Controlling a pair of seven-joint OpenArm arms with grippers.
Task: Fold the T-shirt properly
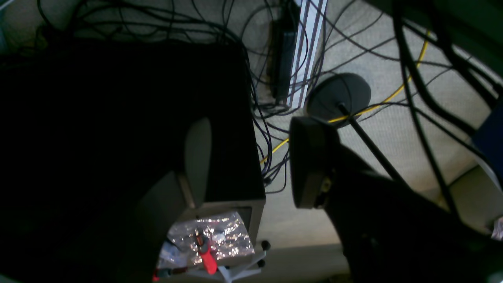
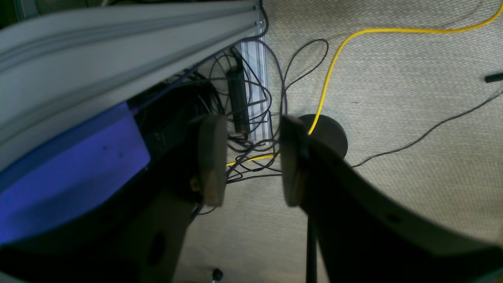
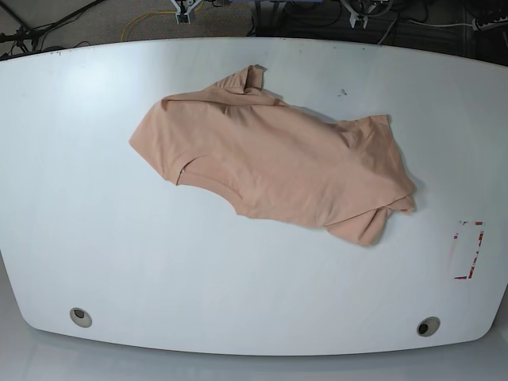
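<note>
The left gripper (image 1: 249,163) has two broad, flat fingers with rounded tips, faced in dull grey pads (image 1: 198,159); behind them the bodywork is black and bulky, with a small brass-coloured fitting at the base of one finger. The right gripper (image 2: 249,159) is built the same way: two dark paddle-shaped fingers (image 2: 212,159) with greyish-brown faces on curved black housings, each showing a round hole.

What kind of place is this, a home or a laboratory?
Probably a robotics lab: a bare white table holding only the T-shirt, tangled cables on the carpeted floor, and aluminium framing.
</note>
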